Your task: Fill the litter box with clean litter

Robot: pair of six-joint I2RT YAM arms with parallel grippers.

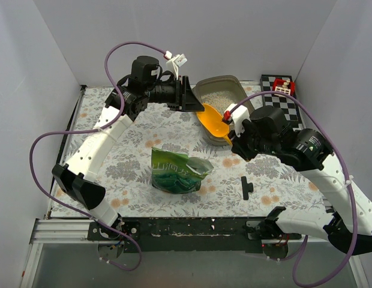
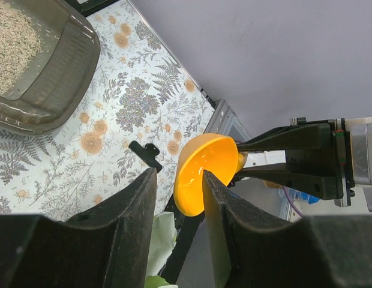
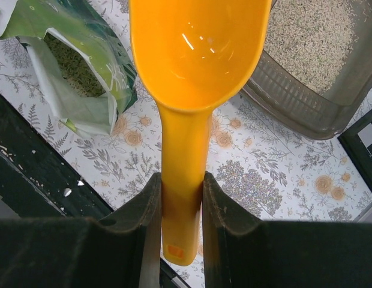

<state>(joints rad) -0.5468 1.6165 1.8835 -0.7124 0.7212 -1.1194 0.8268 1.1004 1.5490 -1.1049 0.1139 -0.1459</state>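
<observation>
Right gripper (image 3: 182, 186), with both dark fingers (image 3: 132, 222) pressed against the sides of the handle of a yellow-orange scoop (image 3: 198, 54). The handle end projects on the near side of the fingers. The bowl extends away from the gripper, its glossy inner surface exposed and carrying bright highlights. Left of the scoop lies a crinkled green bag (image 3: 108, 66), its mouth open on granules inside. Beyond the bowl and to its right stands the litter box (image 3: 294, 114), grey-brown with a flared rim, holding the clean litter (image 3: 309, 36), pale and fine. A floral cloth (image 3: 264, 174) lies beneath. The corner of a checkered board (image 3: 365, 144) shows at the right edge.
</observation>
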